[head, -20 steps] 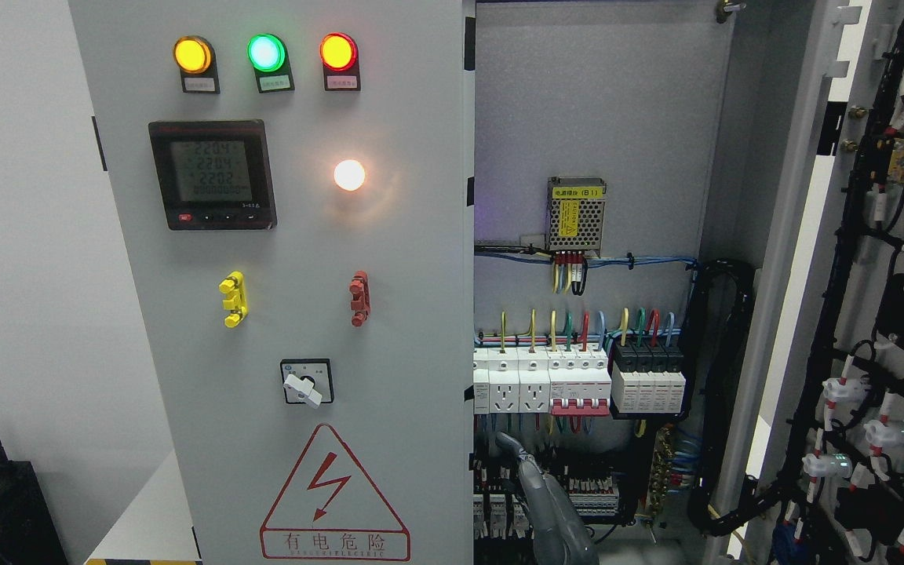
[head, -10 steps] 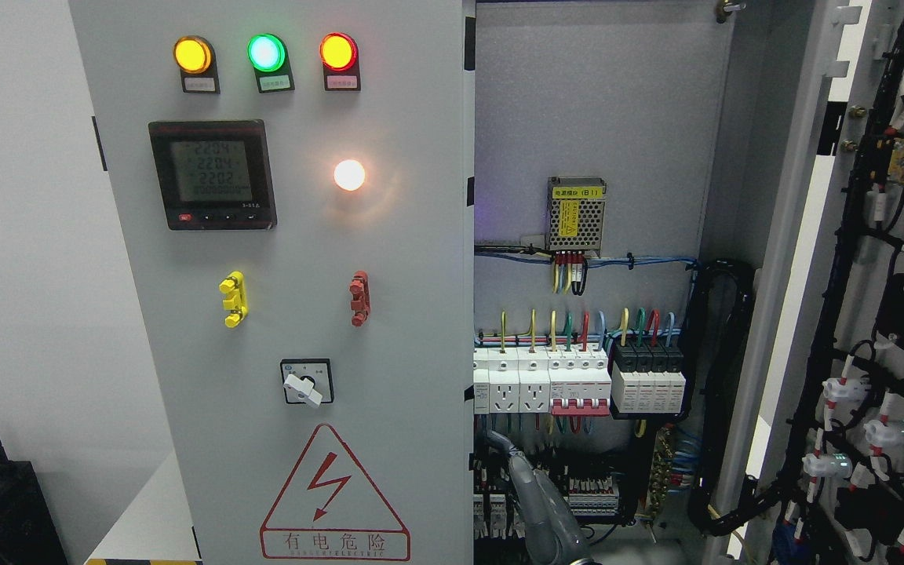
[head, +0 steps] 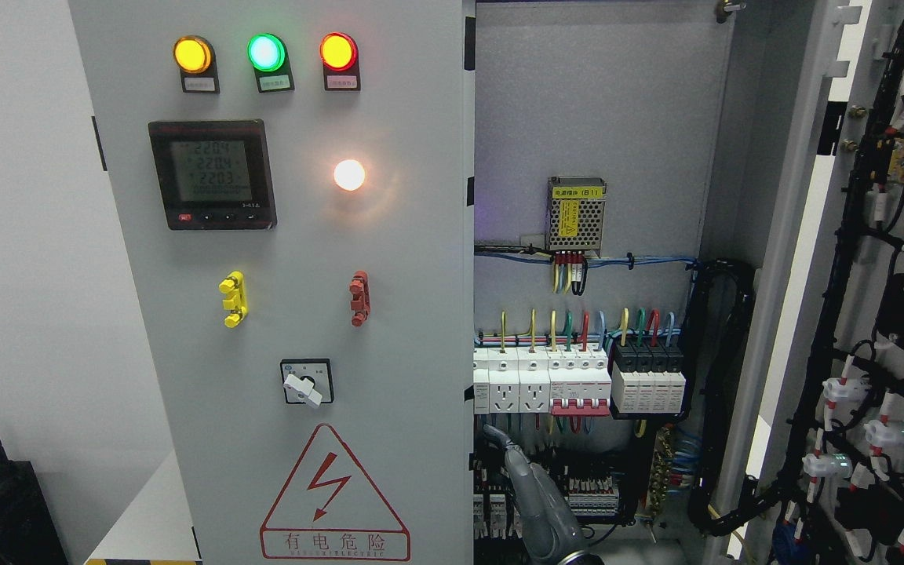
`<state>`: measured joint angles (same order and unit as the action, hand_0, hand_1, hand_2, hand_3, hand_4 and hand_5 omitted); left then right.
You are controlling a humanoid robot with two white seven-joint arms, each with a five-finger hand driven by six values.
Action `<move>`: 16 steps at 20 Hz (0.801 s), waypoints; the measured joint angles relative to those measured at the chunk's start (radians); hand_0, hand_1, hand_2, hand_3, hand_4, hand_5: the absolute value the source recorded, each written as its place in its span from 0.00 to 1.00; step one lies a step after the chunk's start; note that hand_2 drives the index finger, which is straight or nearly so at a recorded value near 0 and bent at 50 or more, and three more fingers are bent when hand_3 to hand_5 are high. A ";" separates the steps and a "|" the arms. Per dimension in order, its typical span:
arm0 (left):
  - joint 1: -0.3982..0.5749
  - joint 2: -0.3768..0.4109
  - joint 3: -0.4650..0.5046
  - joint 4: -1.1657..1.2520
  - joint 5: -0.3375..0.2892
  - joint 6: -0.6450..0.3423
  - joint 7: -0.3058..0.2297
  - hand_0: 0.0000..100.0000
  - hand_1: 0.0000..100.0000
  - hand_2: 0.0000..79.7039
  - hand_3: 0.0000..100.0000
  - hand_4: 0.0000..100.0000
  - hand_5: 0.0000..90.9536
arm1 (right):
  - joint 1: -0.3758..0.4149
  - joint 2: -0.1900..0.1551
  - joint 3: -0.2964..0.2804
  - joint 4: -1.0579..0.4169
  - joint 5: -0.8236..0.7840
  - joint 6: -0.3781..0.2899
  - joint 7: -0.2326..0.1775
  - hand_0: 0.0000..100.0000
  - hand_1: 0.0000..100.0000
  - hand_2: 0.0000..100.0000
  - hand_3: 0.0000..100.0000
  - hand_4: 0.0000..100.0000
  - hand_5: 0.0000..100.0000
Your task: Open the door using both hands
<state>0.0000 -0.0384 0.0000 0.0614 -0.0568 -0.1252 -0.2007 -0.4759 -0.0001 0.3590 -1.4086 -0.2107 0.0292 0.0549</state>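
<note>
Looking into the cabinet, I am seeing one grey, smooth, rounded hand (head: 530, 494) rising at the bottom, near the left door's (head: 303, 282) edge; I cannot tell its side or grip. That flat matte grey metal door is standing closed, carrying round lamps, a meter (head: 212, 174) and a triangular sign (head: 334, 494) reading 有电危险. The right door (head: 883, 314) is hanging open.

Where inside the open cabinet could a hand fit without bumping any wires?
The bare grey back panel above the small meshed power supply is free. Lower down it is crowded: coloured wires, white breakers, terminal rows. A grey robot hand already reaches in there. The swung-open right door is packed with cables.
</note>
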 measured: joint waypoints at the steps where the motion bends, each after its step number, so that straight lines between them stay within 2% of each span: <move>1: 0.000 0.000 0.000 0.000 0.000 0.000 0.000 0.00 0.00 0.00 0.00 0.04 0.00 | -0.002 0.000 0.002 0.001 -0.003 0.001 0.000 0.00 0.00 0.00 0.00 0.00 0.00; 14: 0.000 0.000 0.000 0.000 0.000 0.000 0.000 0.00 0.00 0.00 0.00 0.04 0.00 | -0.023 0.000 0.016 0.007 -0.049 0.020 0.010 0.00 0.00 0.00 0.00 0.00 0.00; 16: 0.000 0.000 0.000 0.000 0.000 0.000 0.000 0.00 0.00 0.00 0.00 0.04 0.00 | -0.025 0.000 0.017 0.008 -0.056 0.023 0.022 0.00 0.00 0.00 0.00 0.00 0.00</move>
<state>0.0000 -0.0384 0.0000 0.0614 -0.0568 -0.1251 -0.2008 -0.5007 0.0000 0.3765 -1.4005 -0.2667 0.0522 0.0769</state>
